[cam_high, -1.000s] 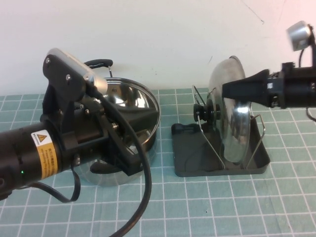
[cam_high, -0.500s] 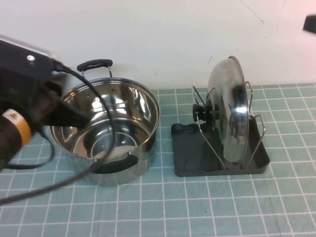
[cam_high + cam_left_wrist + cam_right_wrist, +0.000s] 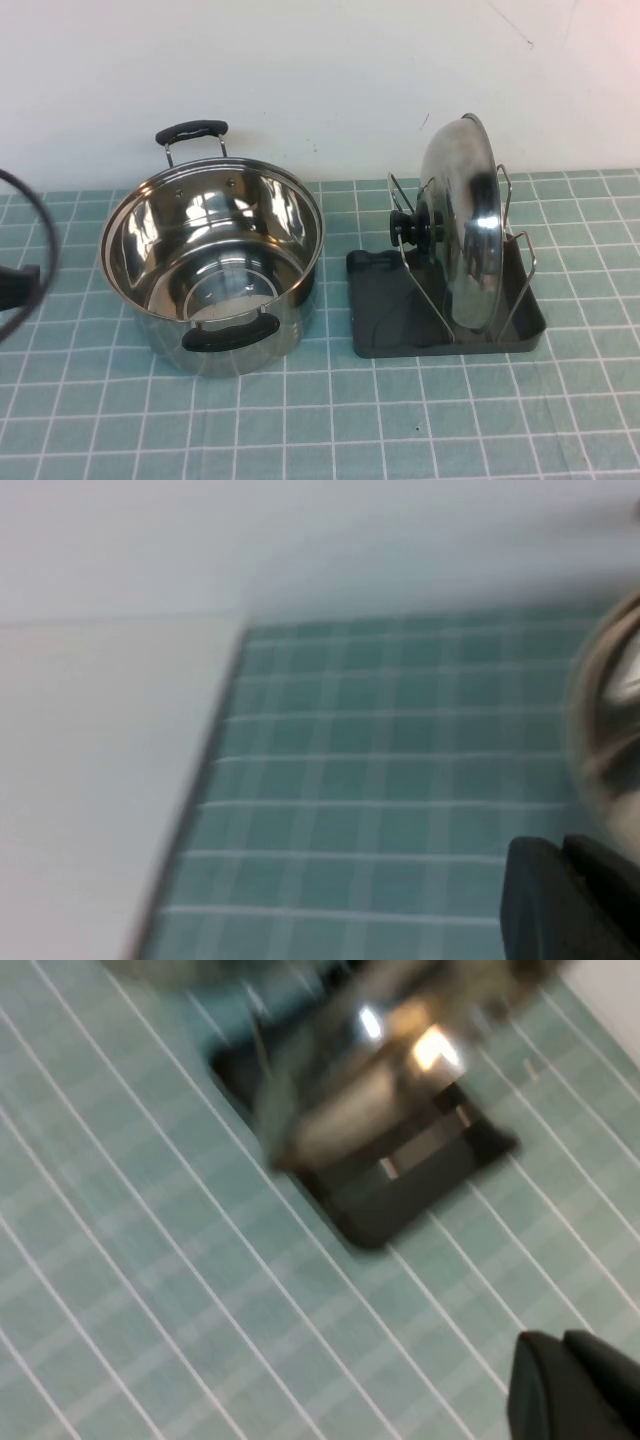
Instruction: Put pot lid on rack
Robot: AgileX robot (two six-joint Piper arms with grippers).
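Pot lid [image 3: 462,225] stands upright in rack [image 3: 385,318], at 3 o'clock of pot [image 3: 212,262]; left gripper [image 3: 575,895] and right gripper [image 3: 575,1385] well clear, both closed.

Glossy steel pot lid [image 3: 462,225] (mirror-like), matt plastic rack [image 3: 385,310]

A shiny silver pot lid [image 3: 462,225] with a black knob [image 3: 412,228] stands in a dark grey rack [image 3: 390,310] with thin silver wires. The pot [image 3: 210,262] is mirror-bright steel with black handles. The table [image 3: 400,420] is teal with a white grid.
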